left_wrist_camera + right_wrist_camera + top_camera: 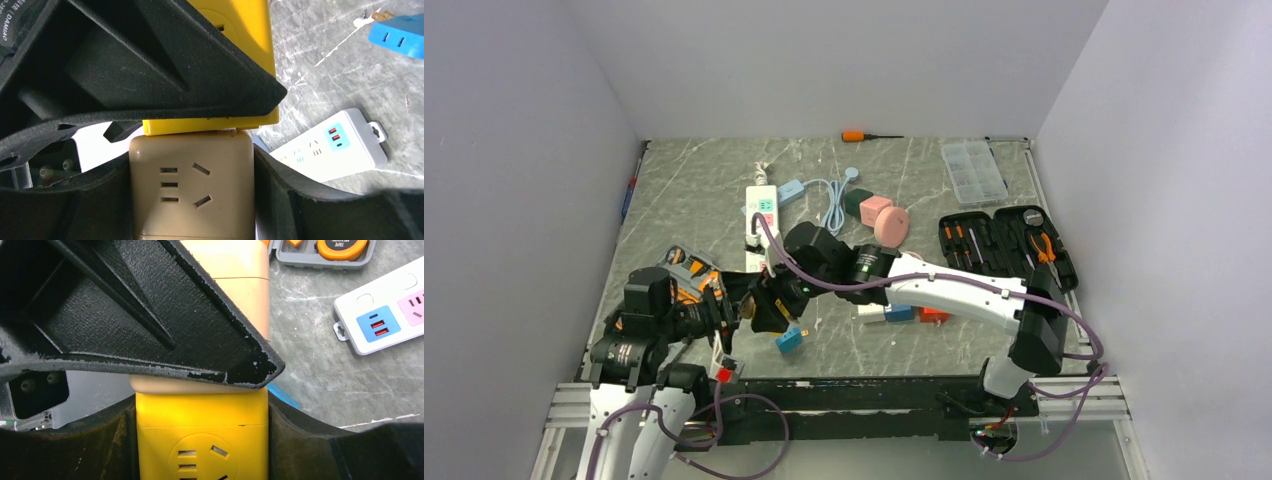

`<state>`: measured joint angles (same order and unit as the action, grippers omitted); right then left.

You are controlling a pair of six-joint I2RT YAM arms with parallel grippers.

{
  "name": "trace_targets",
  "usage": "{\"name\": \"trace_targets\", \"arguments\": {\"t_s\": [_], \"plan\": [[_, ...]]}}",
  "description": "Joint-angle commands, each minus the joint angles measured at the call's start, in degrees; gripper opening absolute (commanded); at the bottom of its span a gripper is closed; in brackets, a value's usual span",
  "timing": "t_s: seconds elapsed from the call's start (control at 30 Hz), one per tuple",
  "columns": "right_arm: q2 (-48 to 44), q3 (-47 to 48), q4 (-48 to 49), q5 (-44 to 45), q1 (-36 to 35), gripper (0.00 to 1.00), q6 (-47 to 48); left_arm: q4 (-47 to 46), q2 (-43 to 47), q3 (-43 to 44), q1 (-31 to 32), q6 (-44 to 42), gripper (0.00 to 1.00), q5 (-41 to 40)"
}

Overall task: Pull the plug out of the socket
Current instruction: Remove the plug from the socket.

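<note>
Left gripper (192, 205): its two fingers were clamped on a beige cube (192, 190), one dark pad (95, 205) pressed on each side.
Right gripper (200, 455): its fingers were closed tight on a yellow cube (200, 440), with a pad against each flank.
Two cubes: they were pressed face to face. In the left wrist view the yellow one sat directly above the beige one. A thin seam showed between them.
Meeting place: in the top view both grippers came together over the near middle of the grey table (694, 190), and the cubes were mostly hidden there.
Socket: the long white power strip (762, 205) lay flat on the table beyond the grippers, with neither gripper touching it. Its near end was hidden by the right arm in the top view.
Strip details: the right wrist view showed a blue section with two red ports, and a pink outlet beside it.
Nearby: a small blue adapter (790, 339) lay on the table just in front of the grippers.
Far right: an open tool case (1004, 245) lay well apart from them.
</note>
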<state>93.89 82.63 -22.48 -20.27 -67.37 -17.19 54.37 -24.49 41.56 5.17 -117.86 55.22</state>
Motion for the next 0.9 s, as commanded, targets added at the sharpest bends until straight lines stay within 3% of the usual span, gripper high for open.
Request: {"name": "trace_targets", "arguments": {"t_s": [0.0,0.47,0.87], "plan": [[-8.08,-5.76,-1.06,1.24,0.67,0.0,-2.24,-5.96,-0.96,-0.57,-0.25,-5.61,0.0,-4.23],[-17.67,-14.36,-7.75,1.44,0.92,0.0,-3.02,-9.96,-5.48,-4.19,-0.25,-16.22,0.0,-9.11],[-21.75,-19.91,-7.83,1.73,3.14,0.0,-6.43,-24.12,-14.11,-9.85,-0.24,-21.83,0.0,-25.35]]}}
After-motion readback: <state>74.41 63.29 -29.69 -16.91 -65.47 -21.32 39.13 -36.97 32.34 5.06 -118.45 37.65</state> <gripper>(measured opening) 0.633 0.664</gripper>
